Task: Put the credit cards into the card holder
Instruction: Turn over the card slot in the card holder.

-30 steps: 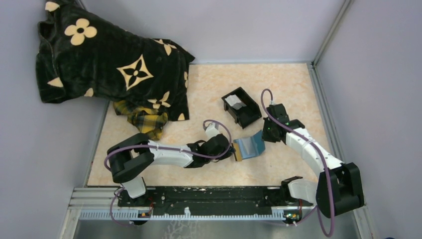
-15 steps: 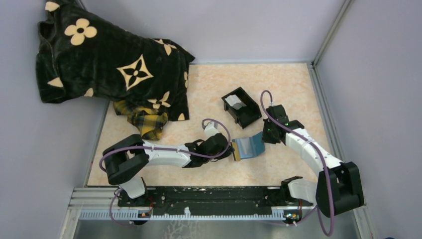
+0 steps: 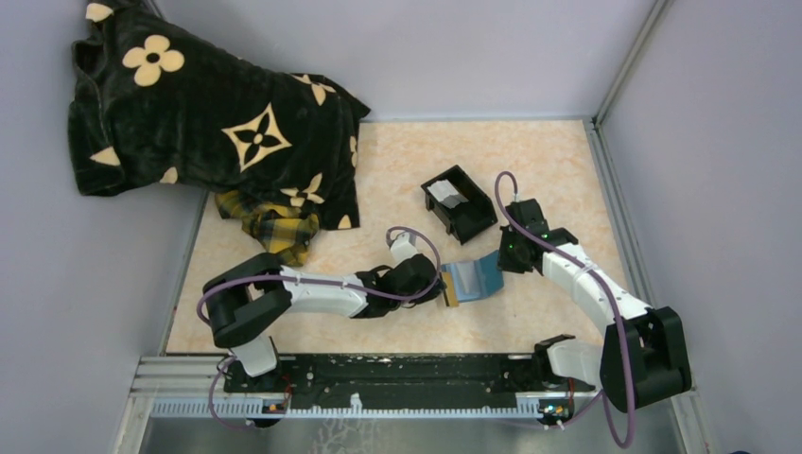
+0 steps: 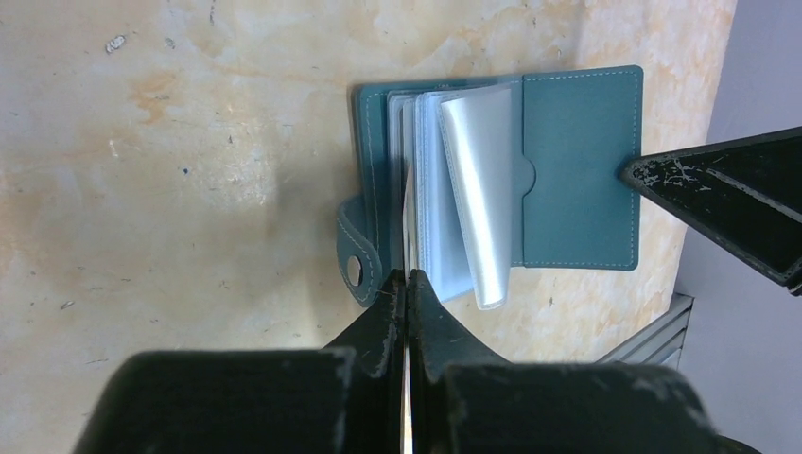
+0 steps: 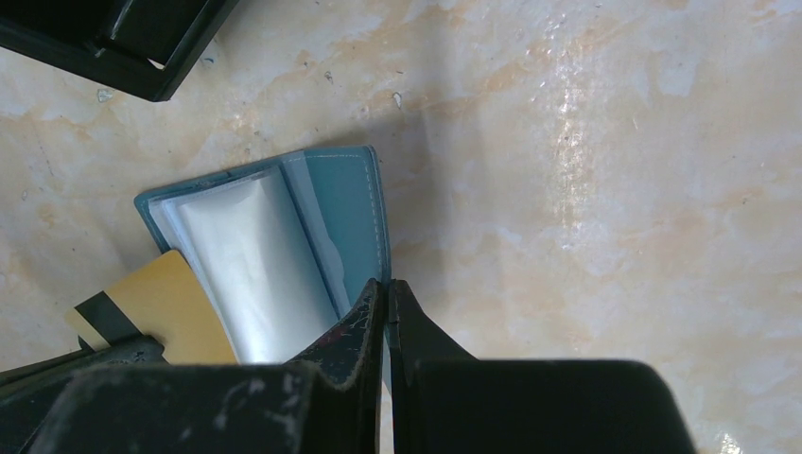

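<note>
The teal, stitched, leather-look card holder (image 3: 478, 276) is lying open mid-desk, its glossy clear sleeves standing fanned. The right tool (image 5: 386, 295) is pinching the cover's outer edge, seemingly to steady it. The left tool (image 4: 407, 284) is clamping a stiff tan-gold credit card (image 5: 175, 305) with a black stripe, holding it edge-on at the sleeves. Paler cards (image 3: 444, 195) are lying in the black open plastic box (image 3: 473, 222) beyond.
</note>
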`<state>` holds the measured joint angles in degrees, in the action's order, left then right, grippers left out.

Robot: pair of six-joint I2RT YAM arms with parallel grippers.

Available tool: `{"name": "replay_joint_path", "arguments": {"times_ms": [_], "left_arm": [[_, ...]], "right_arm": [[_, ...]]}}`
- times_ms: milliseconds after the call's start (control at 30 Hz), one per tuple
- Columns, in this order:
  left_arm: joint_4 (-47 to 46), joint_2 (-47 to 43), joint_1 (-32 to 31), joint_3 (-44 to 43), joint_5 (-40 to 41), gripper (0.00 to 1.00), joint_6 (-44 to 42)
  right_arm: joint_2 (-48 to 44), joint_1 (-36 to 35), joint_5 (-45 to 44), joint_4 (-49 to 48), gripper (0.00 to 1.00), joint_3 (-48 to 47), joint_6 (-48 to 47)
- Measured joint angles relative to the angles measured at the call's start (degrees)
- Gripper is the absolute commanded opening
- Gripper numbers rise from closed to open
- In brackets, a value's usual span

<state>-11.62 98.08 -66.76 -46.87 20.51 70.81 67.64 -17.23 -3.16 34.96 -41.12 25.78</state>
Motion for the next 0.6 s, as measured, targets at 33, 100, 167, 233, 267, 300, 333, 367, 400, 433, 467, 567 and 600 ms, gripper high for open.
{"name": "replay_joint_path", "arguments": {"times_ms": [33,100,167,233,267,300,333,367,400,433,467,567,600], "left_arm": [[0.0,0.1,0.0,0.0,0.0,0.0,0.0],[-0.1,0.2,0.0,0.0,0.0,0.0,0.0],[-0.5,0.4,0.0,0.0,0.0,0.0,0.0],[-1.9,0.5,0.0,0.3,-0.2,0.0,0.0],[-3.0,0.5,0.1,0.9,-0.4,0.0,0.0],[-4.8,0.5,0.2,1.8,-0.7,0.0,0.1],[-6.5,0.5,0.4,3.0,-0.9,0.0,0.1],[-8.3,0.5,0.6,4.3,-1.3,0.0,0.2],[-9.8,0.5,0.7,5.3,-1.6,0.0,0.3],[-12.1,0.5,1.0,6.6,-2.0,0.0,0.3],[-14.4,0.5,1.1,7.7,-2.5,0.0,0.3],[-19.6,0.6,1.6,10.0,-3.7,0.0,0.0],[-21.6,0.7,1.7,10.8,-4.1,0.0,-0.2]], "right_arm": [[0.0,0.0,0.0,0.0,0.0,0.0,0.0],[0.0,0.0,0.0,0.0,0.0,0.0,0.0],[0.0,0.0,0.0,0.0,0.0,0.0,0.0],[0.1,0.0,0.0,0.0,0.0,0.0,0.0],[0.3,0.0,0.0,0.0,0.0,0.0,0.0],[0.4,0.0,-0.1,0.0,0.0,0.0,0.0],[0.6,0.0,-0.2,0.0,0.0,0.0,0.0],[0.8,0.0,-0.2,-0.1,0.0,0.0,0.0],[0.9,0.0,-0.2,-0.1,0.0,0.0,0.0],[1.1,0.0,-0.3,-0.2,0.0,0.0,0.0],[1.3,-0.1,-0.3,-0.2,0.0,0.0,0.0],[1.7,-0.6,-0.5,-0.3,0.0,0.0,0.1],[1.8,-0.7,-0.5,-0.3,0.0,0.0,0.3]]}}
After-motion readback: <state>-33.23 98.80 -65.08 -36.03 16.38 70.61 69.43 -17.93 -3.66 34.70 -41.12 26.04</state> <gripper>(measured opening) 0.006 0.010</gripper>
